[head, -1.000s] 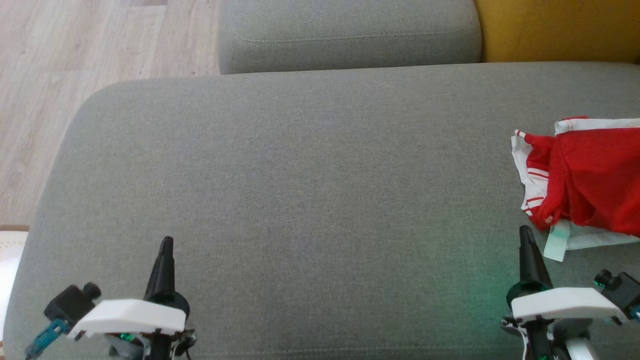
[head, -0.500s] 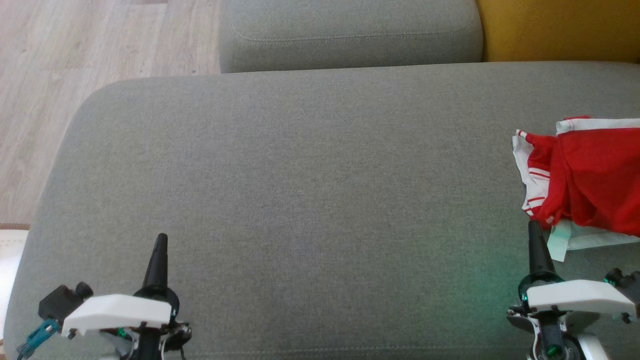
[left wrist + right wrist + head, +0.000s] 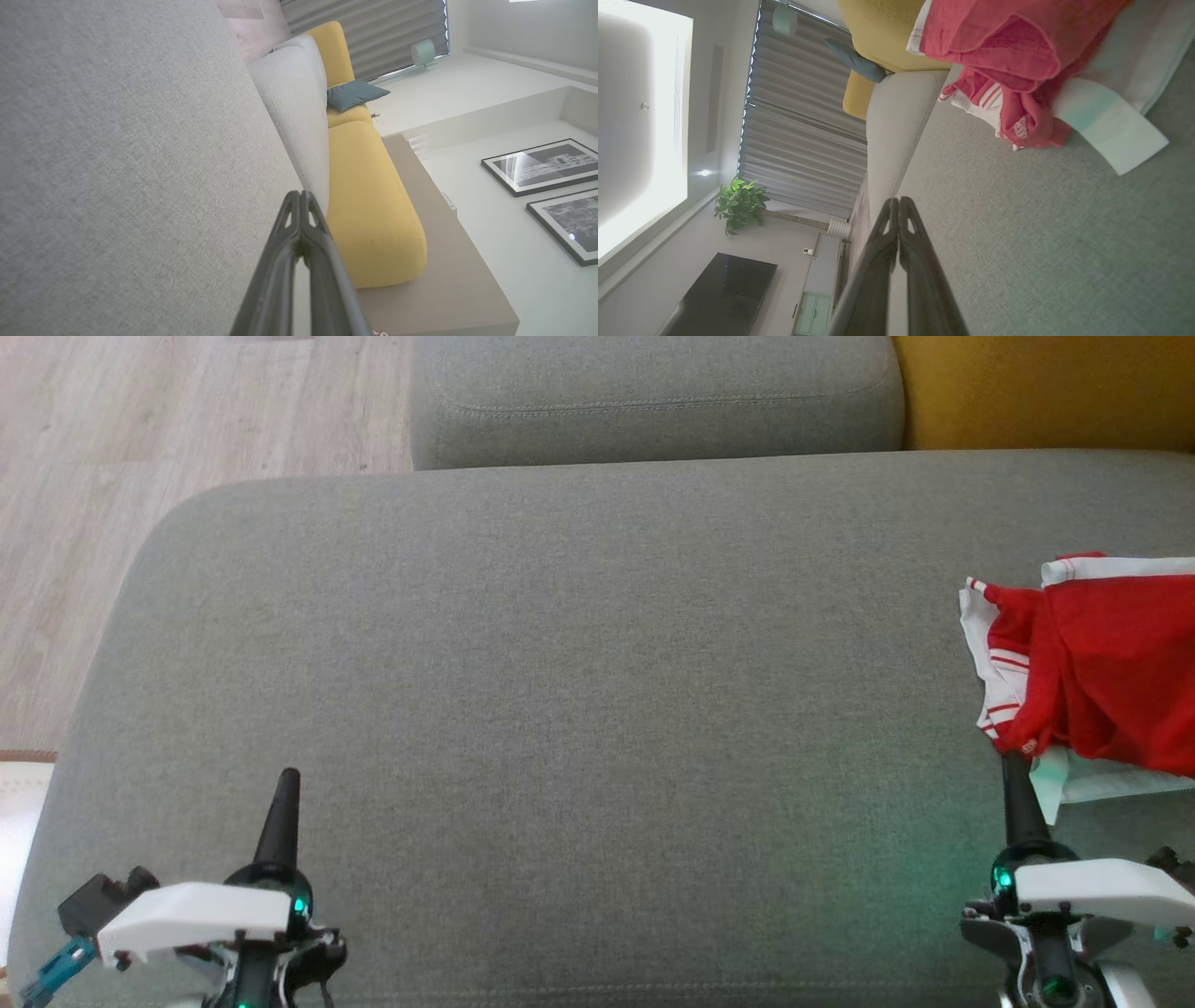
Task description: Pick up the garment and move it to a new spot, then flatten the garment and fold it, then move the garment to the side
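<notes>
Fingers [image 3: 878, 261] dark, tapered; garment [image 3: 1111, 663] seemingly crumpled.

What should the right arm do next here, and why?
Probably open the right gripper and ease it forward onto the red garment. Its fingers are shut and empty, with the tip close to the garment's near edge, and the garment lies crumpled at the right of the grey cushion.

The red garment [image 3: 1111, 672] runs off the head view's right edge.

Soft even daylight; blown-out glare in right wrist view; edges warped
</notes>
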You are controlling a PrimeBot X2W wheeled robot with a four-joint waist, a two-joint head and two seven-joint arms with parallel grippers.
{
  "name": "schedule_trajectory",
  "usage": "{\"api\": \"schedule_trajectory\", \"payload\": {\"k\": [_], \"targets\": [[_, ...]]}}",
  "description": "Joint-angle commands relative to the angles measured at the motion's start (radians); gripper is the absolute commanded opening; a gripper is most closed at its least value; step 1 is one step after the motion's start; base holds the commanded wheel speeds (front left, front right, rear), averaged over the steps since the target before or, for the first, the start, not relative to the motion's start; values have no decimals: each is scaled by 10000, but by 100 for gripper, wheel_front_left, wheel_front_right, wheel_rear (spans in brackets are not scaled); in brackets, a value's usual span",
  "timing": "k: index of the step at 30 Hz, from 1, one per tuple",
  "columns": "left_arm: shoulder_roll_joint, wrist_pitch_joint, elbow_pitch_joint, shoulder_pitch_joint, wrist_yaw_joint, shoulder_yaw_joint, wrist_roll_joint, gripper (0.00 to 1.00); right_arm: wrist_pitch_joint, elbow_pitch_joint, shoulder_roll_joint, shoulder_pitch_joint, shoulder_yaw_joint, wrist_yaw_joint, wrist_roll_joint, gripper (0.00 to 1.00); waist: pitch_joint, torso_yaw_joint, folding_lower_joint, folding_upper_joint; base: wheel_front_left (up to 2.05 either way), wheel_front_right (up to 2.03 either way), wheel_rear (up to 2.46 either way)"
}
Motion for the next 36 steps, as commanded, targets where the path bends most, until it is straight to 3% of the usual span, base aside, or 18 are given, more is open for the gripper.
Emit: {"api": "schedule_trajectory", "payload": {"k": [1, 36], "targets": [[178, 95, -270, -620, -149, 394, -297, 0, 88, -366, -162, -622, 50, -5, 347, 0, 3, 3, 0, 0, 0, 0, 0], [164, 1106, 256, -1151, -560, 1223, -3629, 0, 1083, -406, -136, -914, -635, -7, 4011, 0, 67, 60, 0, 0, 0, 0, 0]]}}
